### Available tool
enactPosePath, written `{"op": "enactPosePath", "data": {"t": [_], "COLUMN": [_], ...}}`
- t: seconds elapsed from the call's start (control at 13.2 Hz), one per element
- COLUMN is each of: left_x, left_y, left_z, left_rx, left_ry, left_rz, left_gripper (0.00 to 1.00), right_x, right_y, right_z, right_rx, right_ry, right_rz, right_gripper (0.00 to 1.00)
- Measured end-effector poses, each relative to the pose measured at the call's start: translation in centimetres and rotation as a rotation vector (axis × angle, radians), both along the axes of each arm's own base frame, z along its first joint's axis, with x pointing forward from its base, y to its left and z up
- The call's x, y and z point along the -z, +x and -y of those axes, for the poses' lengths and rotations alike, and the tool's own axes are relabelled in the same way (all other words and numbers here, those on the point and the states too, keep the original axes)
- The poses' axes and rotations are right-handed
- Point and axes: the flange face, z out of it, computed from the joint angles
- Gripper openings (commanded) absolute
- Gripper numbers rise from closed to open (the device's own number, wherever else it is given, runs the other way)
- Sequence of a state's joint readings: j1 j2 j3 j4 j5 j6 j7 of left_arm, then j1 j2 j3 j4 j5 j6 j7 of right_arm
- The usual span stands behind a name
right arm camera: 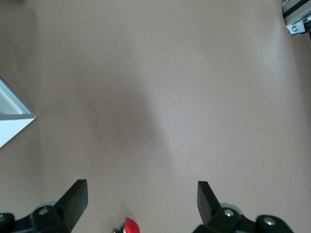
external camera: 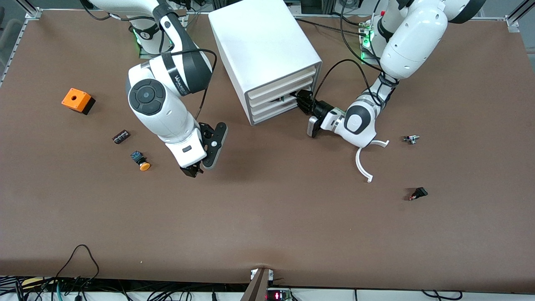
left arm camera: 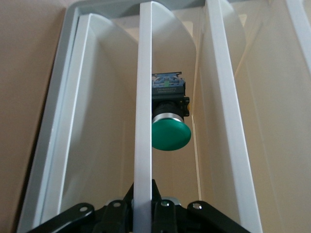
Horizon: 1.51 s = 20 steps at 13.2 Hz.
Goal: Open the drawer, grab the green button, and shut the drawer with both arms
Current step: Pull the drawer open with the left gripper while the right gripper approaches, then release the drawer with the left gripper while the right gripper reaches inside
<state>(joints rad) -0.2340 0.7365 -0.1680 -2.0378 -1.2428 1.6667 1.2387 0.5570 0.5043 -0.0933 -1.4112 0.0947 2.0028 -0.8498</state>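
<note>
The white cabinet [external camera: 263, 46] stands at the robots' edge of the table, its drawers facing the left arm's end. My left gripper [external camera: 302, 101] is shut on the front wall of one of the middle drawers [external camera: 273, 102]. In the left wrist view the gripper [left arm camera: 144, 194] pinches that white front wall [left arm camera: 144, 97]. The green-capped button [left arm camera: 170, 135] lies on its side inside that drawer. The drawer looks pushed in or barely out. My right gripper [external camera: 193, 170] is open and empty over bare table; its fingers [right arm camera: 77, 196] stand wide apart.
A red-capped button [right arm camera: 130, 226] lies on the table just under the right gripper. An orange-capped button [external camera: 142, 161], a small black part [external camera: 121, 136] and an orange box [external camera: 77, 100] lie toward the right arm's end. A white curved strip [external camera: 364, 164] and two small parts [external camera: 411, 139] [external camera: 418, 193] lie toward the left arm's end.
</note>
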Motion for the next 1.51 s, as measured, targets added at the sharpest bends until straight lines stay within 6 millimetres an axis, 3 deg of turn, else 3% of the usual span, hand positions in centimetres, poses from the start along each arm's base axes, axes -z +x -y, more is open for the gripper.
{"op": "enactPosePath", "data": {"t": [0.23, 0.6, 0.83, 1.13, 1.44, 1.51], "left_x": [-0.6, -2.8, -4.4, -4.4, -3.9, -4.0], "left_y": [2.1, 8.3, 11.1, 12.5, 13.1, 13.6], "left_z": [-1.2, -5.3, -6.5, -6.9, -7.8, -8.2], "left_rx": [-0.015, -0.041, -0.065, -0.072, -0.083, -0.091], "left_ry": [0.011, 0.083, 0.112, 0.127, 0.13, 0.135], "left_rz": [0.029, 0.083, 0.098, 0.105, 0.102, 0.111], "left_gripper": [0.0, 0.0, 0.0, 0.0, 0.0, 0.45], "right_x": [-0.1, -0.3, -0.9, -1.2, -1.1, -0.9], "right_y": [-0.4, -0.1, -0.3, -2.0, -2.9, -3.3], "right_z": [-0.8, -0.4, -1.1, -4.1, -5.6, -6.3], "right_rx": [-0.013, -0.006, -0.033, -0.084, -0.108, -0.119], "right_ry": [0.001, -0.001, 0.005, 0.009, 0.009, 0.01], "right_rz": [0.001, 0.007, 0.019, 0.023, 0.023, 0.023], "right_gripper": [1.0, 1.0, 1.0, 1.0, 1.0, 1.0]}}
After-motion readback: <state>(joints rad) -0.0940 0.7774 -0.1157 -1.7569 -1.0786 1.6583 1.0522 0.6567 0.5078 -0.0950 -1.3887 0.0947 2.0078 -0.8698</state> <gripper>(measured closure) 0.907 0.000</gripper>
